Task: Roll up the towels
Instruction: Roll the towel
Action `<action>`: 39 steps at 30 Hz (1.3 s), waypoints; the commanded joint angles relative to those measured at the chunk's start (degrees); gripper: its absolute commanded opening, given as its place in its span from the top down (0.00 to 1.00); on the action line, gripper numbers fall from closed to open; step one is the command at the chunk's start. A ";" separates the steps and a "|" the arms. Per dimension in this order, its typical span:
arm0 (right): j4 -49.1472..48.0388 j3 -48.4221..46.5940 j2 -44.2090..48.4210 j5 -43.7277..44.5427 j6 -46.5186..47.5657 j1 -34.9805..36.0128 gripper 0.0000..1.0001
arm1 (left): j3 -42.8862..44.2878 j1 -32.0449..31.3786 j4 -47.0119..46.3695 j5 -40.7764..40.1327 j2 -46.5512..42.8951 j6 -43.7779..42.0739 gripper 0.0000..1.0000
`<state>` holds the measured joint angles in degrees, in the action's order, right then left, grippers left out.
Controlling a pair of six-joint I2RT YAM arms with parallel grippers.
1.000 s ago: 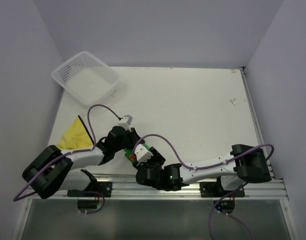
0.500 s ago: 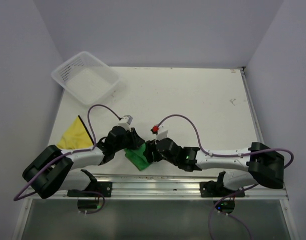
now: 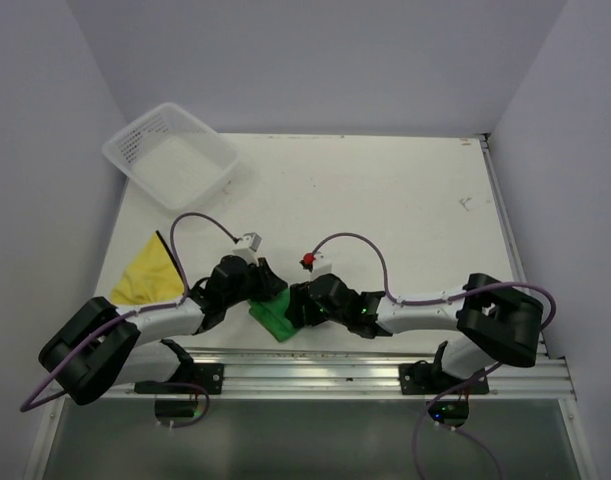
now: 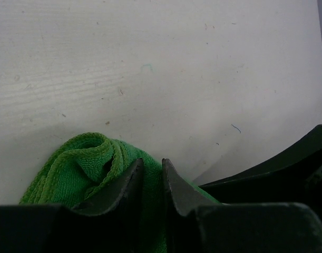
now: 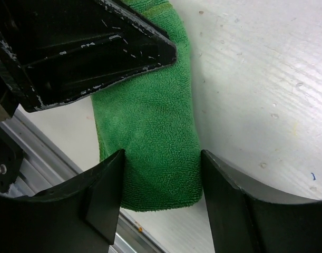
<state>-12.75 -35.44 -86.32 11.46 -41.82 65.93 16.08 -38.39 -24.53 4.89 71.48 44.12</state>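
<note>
Your right pincer (image 5: 162,154) stands apart astride the bright green terry towel (image 5: 150,116), which runs lengthwise ahead (left pincer (image 4: 152,162): can't tell its grip).

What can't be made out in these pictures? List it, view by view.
Top view: the left arm and right arm cover most of the green towel, hiding how far it is rolled.
Left wrist view: the left fingers and the bottom edge cut off the towel's near part; whether they pinch it is unclear.
Right wrist view: the left fingers hide the towel's upper end.
</note>
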 commanded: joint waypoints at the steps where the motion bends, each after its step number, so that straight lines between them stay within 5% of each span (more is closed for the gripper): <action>1: -0.96 0.29 -1.48 -3.37 -0.01 -0.10 0.40 | -2.28 -0.63 7.48 1.09 0.59 0.18 0.75; 10: 3.96 -1.82 0.63 -4.17 8.16 0.07 0.69 | 1.49 1.30 9.59 0.48 1.38 -2.19 0.73; 15: 6.16 -2.61 1.51 3.90 11.14 2.79 0.84 | 7.47 3.85 13.27 1.00 1.47 -5.00 0.67; 24: 10.03 -7.80 -3.22 30.60 17.47 15.17 0.85 | 15.65 5.17 17.59 2.14 1.12 -6.59 0.64; 39: 27.43 -24.31 -18.70 46.54 20.20 27.06 0.80 | 10.29 5.17 22.24 2.15 -9.24 -4.57 0.65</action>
<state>9.28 -57.10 -103.35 54.41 -21.61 92.07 26.61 -33.50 -4.12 7.25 65.52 39.44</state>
